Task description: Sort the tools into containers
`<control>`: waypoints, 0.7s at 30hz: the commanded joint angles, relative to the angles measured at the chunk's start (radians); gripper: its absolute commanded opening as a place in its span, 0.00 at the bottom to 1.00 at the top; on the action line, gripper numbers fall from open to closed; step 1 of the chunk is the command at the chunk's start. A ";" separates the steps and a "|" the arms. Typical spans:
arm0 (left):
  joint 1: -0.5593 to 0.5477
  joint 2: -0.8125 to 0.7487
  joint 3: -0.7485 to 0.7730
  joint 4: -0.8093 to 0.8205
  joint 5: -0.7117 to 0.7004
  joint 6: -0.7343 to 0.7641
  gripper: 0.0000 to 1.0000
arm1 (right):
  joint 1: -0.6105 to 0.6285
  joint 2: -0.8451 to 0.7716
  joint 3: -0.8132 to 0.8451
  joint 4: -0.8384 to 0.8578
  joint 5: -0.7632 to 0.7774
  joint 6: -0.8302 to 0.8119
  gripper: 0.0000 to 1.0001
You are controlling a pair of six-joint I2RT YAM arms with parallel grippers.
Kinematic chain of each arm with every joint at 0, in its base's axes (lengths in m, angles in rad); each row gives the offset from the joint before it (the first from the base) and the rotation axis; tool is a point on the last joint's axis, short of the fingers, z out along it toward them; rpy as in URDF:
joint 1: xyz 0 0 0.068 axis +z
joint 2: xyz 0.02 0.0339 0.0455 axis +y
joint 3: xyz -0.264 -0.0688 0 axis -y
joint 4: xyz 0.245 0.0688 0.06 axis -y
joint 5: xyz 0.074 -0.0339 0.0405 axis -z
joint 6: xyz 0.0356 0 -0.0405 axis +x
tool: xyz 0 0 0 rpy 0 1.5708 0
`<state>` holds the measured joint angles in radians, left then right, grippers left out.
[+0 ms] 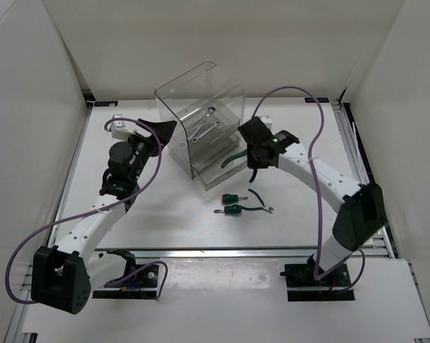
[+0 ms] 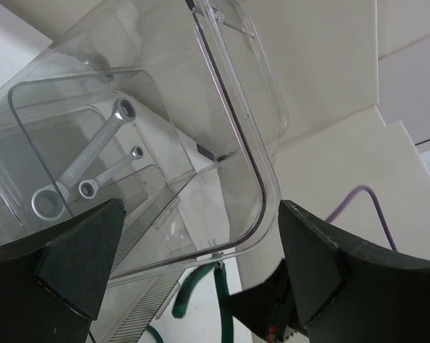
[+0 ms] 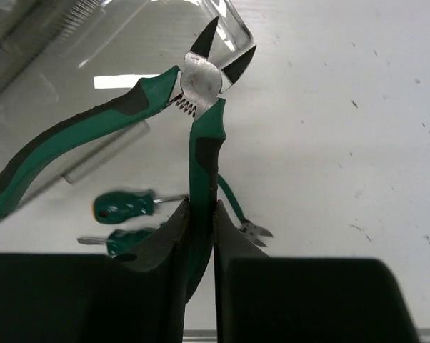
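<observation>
Clamping one handle of the pliers in the right hand, nose pointing away from the wrist, other handle sprung wide. Grips low on that handle, probably to let the head and the free handle go in first. Holds them at the rim of a pulled-out drawer of the organiser, with the loose handle over the clear plastic and the nose by the drawer's corner. Reads as the carry-in step, with the release not yet made.

Holds the left hand spread apart at the organiser's left side, straddling a rounded corner of the clear wall in the left wrist view. Cannot tell whether touching. Seems set there to steady the light box against a nudge from the right.

Shows two wrenches lying side by side inside the organiser, in one of its drawers. Suggests sorting by kind, hence a separate drawer for the pliers.

Shows two screwdrivers and thin cutters lying on the worktop near the drawer's front, close together, untouched. Puts the task at roughly the midpoint.

Calls next for lowering into the drawer before letting go. Risks catching the splayed handle on the rim, or pushing the drawer shut.
</observation>
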<state>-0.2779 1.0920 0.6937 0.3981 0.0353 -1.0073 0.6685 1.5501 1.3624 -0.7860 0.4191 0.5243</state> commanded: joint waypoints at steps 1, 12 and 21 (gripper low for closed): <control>-0.001 -0.012 -0.017 0.013 -0.011 -0.011 0.99 | 0.009 0.088 0.171 -0.042 0.029 -0.033 0.00; -0.001 -0.024 -0.043 0.022 -0.014 -0.039 0.99 | 0.022 0.416 0.585 -0.226 -0.026 -0.030 0.00; -0.001 -0.030 -0.063 0.039 -0.023 -0.057 0.99 | 0.025 0.484 0.627 -0.257 -0.040 -0.029 0.00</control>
<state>-0.2779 1.0897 0.6422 0.4053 0.0288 -1.0542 0.6895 2.0357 1.9568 -1.0225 0.3824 0.4992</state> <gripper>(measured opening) 0.990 0.158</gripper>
